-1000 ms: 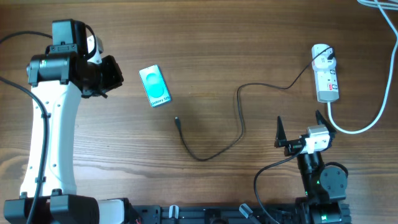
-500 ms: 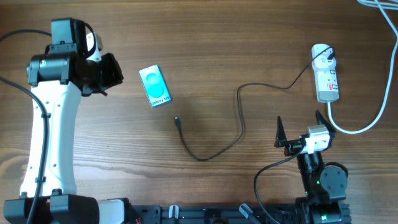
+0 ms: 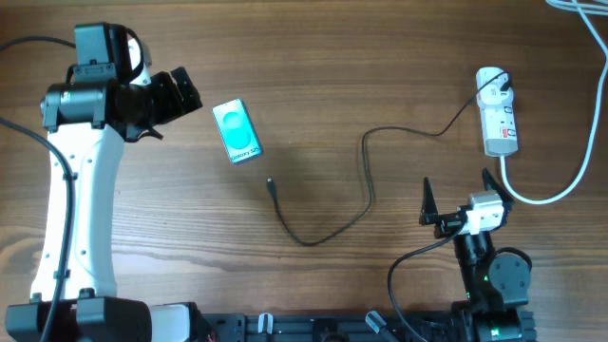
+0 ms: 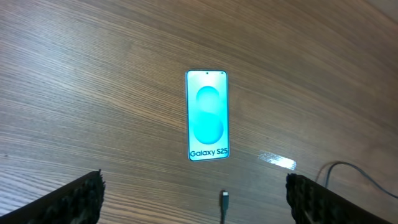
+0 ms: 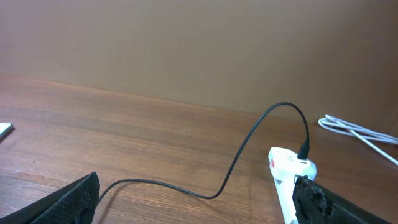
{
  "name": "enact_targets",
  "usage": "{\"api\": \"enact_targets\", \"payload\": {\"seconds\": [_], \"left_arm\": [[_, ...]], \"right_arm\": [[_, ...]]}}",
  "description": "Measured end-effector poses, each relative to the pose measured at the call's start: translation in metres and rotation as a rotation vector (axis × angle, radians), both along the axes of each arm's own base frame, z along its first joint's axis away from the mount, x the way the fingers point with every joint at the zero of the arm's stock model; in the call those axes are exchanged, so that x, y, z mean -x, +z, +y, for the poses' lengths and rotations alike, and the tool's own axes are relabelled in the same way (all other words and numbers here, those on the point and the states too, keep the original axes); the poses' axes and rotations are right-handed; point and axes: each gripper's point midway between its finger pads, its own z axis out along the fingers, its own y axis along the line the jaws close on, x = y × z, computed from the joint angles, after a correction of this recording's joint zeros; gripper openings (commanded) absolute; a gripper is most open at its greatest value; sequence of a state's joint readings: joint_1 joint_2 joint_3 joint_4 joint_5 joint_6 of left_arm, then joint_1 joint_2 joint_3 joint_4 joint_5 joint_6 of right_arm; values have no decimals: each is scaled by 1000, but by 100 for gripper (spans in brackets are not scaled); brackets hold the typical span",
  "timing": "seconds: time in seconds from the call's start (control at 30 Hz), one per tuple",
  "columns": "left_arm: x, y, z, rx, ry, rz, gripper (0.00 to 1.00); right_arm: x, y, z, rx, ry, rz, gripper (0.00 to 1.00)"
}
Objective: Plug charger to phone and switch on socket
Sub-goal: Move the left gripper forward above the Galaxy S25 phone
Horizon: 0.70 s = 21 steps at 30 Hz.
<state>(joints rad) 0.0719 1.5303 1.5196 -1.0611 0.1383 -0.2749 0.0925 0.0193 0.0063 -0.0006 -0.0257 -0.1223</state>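
Approach step: my left gripper [image 3: 185,93], spread wide and empty, hovers with the phone [image 3: 237,131] at its 4 o'clock on the tabletop [image 3: 332,57]; next, I judge, comes pinching the charger [image 3: 272,185] tip at the phone's 5 o'clock.

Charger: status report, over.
Left gripper open, near phone. Right gripper open, empty. Charger tip lying loose, not in phone. Nothing in the way.

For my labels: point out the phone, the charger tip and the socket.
phone [image 3: 237,132], overhead view, middle of screen.
charger tip [image 3: 271,184], overhead view, free connector end.
socket [image 3: 499,133], overhead view, white body.
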Motion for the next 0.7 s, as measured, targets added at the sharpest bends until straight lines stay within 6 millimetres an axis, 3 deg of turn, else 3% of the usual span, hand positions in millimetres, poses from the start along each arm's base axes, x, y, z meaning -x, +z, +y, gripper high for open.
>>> {"api": "enact_targets", "payload": {"seconds": [0.17,0.5,0.7], "left_arm": [[-3,-11,3,-10,6,32,100],[-13,-63,3,-1,5,176,100],[-13,-70,3,1,5,197,100]], "right_arm": [[0,0,0,0,0,0,100],[0,0,0,0,0,0,100],[0,0,0,0,0,0,100]]}}
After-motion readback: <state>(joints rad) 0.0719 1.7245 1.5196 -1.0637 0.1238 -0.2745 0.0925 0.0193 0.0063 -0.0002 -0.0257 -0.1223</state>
